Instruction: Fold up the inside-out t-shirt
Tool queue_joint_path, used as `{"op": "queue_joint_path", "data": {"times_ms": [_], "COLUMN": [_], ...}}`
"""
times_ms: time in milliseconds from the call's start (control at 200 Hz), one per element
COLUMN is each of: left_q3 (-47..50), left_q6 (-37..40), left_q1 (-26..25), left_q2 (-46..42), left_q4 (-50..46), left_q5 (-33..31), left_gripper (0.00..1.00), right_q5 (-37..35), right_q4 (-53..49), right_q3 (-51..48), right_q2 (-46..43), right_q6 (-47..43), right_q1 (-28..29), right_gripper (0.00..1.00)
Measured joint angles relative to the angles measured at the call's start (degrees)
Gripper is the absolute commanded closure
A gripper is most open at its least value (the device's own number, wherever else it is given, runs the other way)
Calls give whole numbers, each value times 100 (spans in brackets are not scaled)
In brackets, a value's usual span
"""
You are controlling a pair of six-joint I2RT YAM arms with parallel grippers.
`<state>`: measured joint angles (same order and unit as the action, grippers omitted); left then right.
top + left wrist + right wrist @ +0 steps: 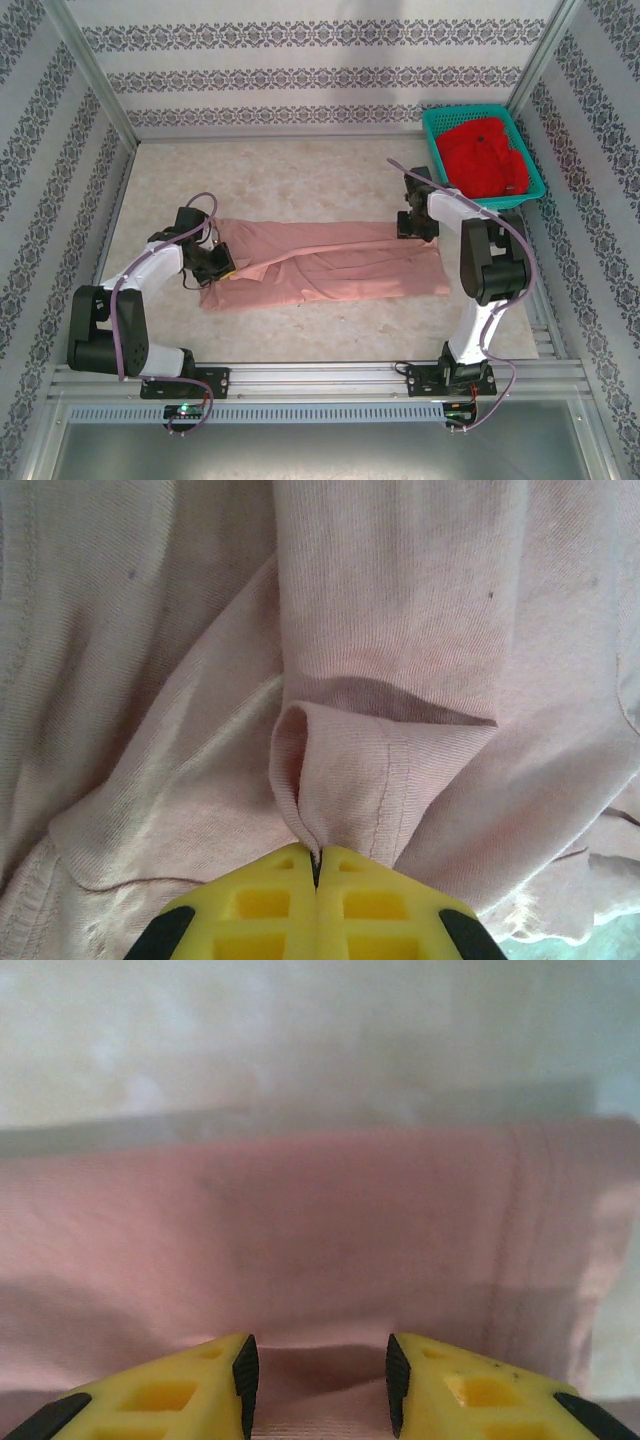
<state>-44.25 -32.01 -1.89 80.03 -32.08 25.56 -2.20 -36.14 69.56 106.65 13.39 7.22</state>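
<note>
In the view from above, the inside-out t-shirt (330, 265) is seen in the middle of the table (300, 180). It is laid out flat as a long pink band from left to right, with a crease running along its length. The left gripper (215, 262) is placed at the left end of the band, low on the cloth. The right gripper (415, 228) is placed at the upper right corner of the band. How the jaws stand cannot be told from this height. A teal basket (436, 150) is found in the far right corner of the table, close to the t-shirt, and a red garment (485, 158) is lying inside it.

In the left wrist view, the left gripper (316, 855) is seen pressed together on a small raised fold of the inside-out t-shirt (400, 630). The cloth is pinched between the yellow fingers (280, 885), and a stitched hem is seen just above them. More folds of the same cloth are spread around.

In the right wrist view, the right gripper (320, 1360) is seen with its jaws apart. The inside-out t-shirt (300, 1230) is lying under and between them, flat and slightly blurred. The pale table (300, 1040) is seen beyond the far edge of the cloth.
</note>
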Motion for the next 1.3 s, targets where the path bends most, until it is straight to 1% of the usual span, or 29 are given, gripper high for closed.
{"op": "queue_joint_path", "data": {"times_ms": [250,415,530,630,775,874,984,1044,1124,1299], "left_q3": [0,2,61,133,160,160,160,160,160,160], "left_q6": [2,2,-2,-2,-28,-48,-52,-52,-50,-42], "left_q1": [-2,-2,-2,-2,-4,-2,-2,-4,-2,-4], "left_q2": [0,0,0,-2,-7,-44,-118,-125,-125,-155], "left_q4": [-2,0,2,35,107,149,155,155,155,153], "left_q5": [-35,-39,-57,-68,-72,-63,-55,-52,-46,-48], "left_gripper": [93,92,90,89,92,94,94,95,95,94], "right_q5": [295,332,295,398,994,1488,2031,2249,2470,2634], "right_q4": [-83,-111,-103,109,938,1714,2618,2992,3254,3403], "right_q3": [-785,-1008,-1029,-1071,-1080,-979,-656,-431,-76,501], "right_q2": [-522,-844,-1176,-1534,-1720,-1475,-831,-413,125,940], "right_q6": [46,44,42,39,267,632,1202,1491,1788,2168], "right_q1": [4,22,229,798,2229,3239,4011,4227,4369,4400], "right_gripper": [59,58,58,57,54,53,56,57,58,59]}}
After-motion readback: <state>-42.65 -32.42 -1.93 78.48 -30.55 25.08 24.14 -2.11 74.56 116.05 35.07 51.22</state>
